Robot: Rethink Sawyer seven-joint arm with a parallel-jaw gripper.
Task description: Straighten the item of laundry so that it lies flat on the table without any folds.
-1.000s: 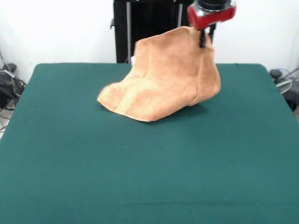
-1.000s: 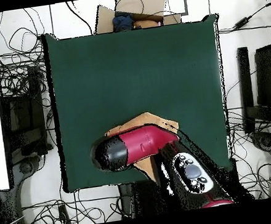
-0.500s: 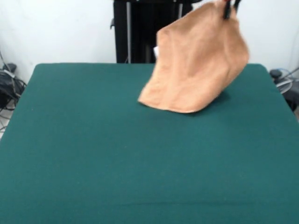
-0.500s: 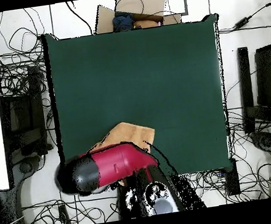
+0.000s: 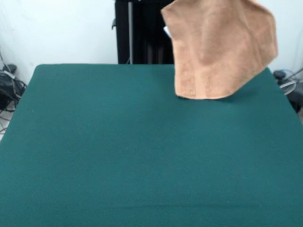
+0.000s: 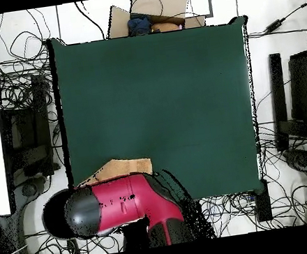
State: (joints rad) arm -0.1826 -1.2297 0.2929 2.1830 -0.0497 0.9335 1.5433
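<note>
The towel (image 5: 220, 47) was seen hanging with its lower edge still on the worktop (image 5: 142, 156), near its far right corner in the front view. Its long axis ran roughly upright, with the top cut off by the picture's edge and the lower hem pointing down at the green cloth. In the overhead view only a tan strip (image 6: 120, 169) showed beside the red arm (image 6: 118, 204). The gripper was closed on the towel. Cables (image 6: 21, 95) lay around the worktop.
</note>
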